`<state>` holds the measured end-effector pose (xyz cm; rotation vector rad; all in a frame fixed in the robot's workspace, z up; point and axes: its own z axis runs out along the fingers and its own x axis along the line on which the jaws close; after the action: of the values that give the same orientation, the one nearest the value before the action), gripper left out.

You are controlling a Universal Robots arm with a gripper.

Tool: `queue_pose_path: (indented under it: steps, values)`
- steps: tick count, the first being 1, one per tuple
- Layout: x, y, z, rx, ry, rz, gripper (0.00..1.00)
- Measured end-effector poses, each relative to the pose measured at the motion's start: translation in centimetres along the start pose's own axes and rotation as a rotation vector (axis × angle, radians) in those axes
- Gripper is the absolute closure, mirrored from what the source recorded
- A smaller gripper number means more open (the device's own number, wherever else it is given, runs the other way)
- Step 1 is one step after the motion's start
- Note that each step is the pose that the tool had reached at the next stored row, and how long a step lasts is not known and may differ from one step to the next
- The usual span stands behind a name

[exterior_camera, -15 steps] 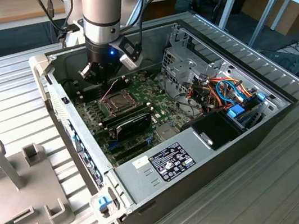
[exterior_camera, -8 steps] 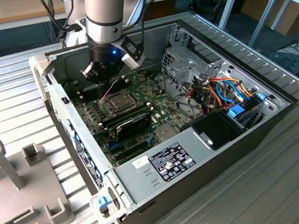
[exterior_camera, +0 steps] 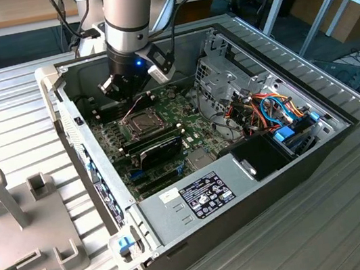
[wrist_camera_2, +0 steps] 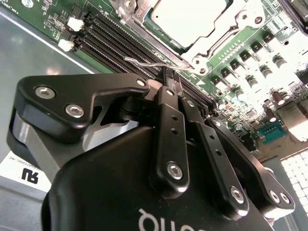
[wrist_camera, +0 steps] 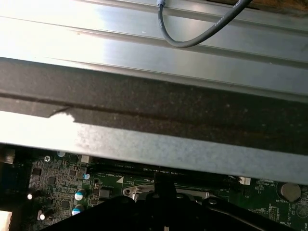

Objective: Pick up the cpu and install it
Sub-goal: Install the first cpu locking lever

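The cpu (wrist_camera_2: 185, 19) is seated in the socket (wrist_camera_2: 211, 45); the gripper (wrist_camera_2: 169, 73) — fingers pressed together, empty — is judged positioned at the retention lever (wrist_camera_2: 144, 62).

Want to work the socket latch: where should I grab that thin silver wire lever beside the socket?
Take the thin silver wire lever at its hooked free end, coming from above; it's a slim rod, seemingly raised clear of the green motherboard.

We look down on the open computer case (exterior_camera: 243, 186) from outside and above; both wrist views sit close behind the claw (wrist_camera_2: 169, 74), sharing the motherboard (wrist_camera_2: 240, 43).
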<state>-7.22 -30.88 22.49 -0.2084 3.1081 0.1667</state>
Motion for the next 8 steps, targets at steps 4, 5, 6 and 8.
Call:
queue_pose_path:
  steps: [4, 5, 6, 8]
  values:
    - [0.01, -0.13, -0.01, -0.0001, 0.0, 0.0, 0.89]
    - [0.02, -0.16, -0.01, -0.0001, -0.0001, 0.0, 0.89]
    - [0.02, -0.16, -0.02, -0.0001, 0.0, 0.0, 0.89]
    - [0.02, -0.17, -0.01, 0.0, 0.0001, 0.0, 0.89]
